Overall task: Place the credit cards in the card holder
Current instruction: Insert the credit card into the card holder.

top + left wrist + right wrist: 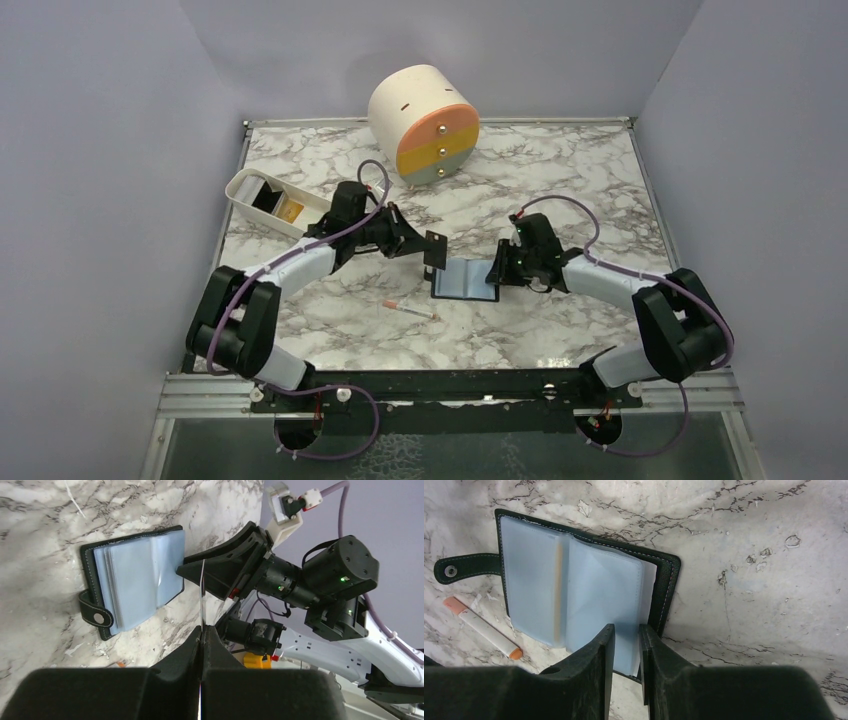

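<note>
Nearest to us, in the left wrist view, the two blunt black fingers of the left gripper (201, 630) are pressed together on a thin dark plastic card (202, 595). We see this card only by its edge, as a fine pale line. From above it stands upright, just beside the left side of the holder, and it does not touch the holder.

We find the black stitched card holder (668, 585) lying open and flat on the white marble-pattern table (749, 580). Its cover looks like grained leather with light stitching. Glossy, bluish, transparent sleeves fan out inside it. A short strap with a metal snap button (454, 571) sticks out from one side.

At the opposite side, the right gripper (626, 630) has its matte black fingers only a little apart. The edge of one sleeve lies in the narrow gap between them. We cannot tell if they touch it.

A thin white stick with orange-pink ends (484, 627) lies on the table near the strap. Far left, an oblong white plastic tray (240, 190) holds an orange-yellow card (291, 208). Behind stands a round cream drawer box (420, 110).
</note>
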Motion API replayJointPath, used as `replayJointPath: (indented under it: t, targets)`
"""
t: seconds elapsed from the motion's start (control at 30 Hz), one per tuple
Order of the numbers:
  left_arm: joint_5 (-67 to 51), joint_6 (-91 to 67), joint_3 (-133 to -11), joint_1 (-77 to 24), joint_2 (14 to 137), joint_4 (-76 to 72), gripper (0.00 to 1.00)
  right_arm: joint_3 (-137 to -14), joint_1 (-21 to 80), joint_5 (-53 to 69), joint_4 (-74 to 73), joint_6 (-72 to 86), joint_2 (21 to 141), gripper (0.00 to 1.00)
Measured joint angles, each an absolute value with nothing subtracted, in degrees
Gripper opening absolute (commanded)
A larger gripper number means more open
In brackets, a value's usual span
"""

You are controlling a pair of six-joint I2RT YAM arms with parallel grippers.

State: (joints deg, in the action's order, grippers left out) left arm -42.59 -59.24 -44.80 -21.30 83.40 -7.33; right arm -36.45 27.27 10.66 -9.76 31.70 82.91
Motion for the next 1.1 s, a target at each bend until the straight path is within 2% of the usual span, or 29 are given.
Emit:
replayJointPath:
  t: [0.63, 1.1]
  targets:
    - [-42.15, -54.06, -50.22, -30.44, 101.51, -9.91, 0.00, -34.41, 27.24, 10.98, -7.66, 32.73, 81.73, 0.20]
    - [-41.95, -51.20, -50.59, -30.89, 105.95, -10.74, 0.00, -33.58, 27.07, 11.22, -6.20, 33.19, 81.60, 0.20]
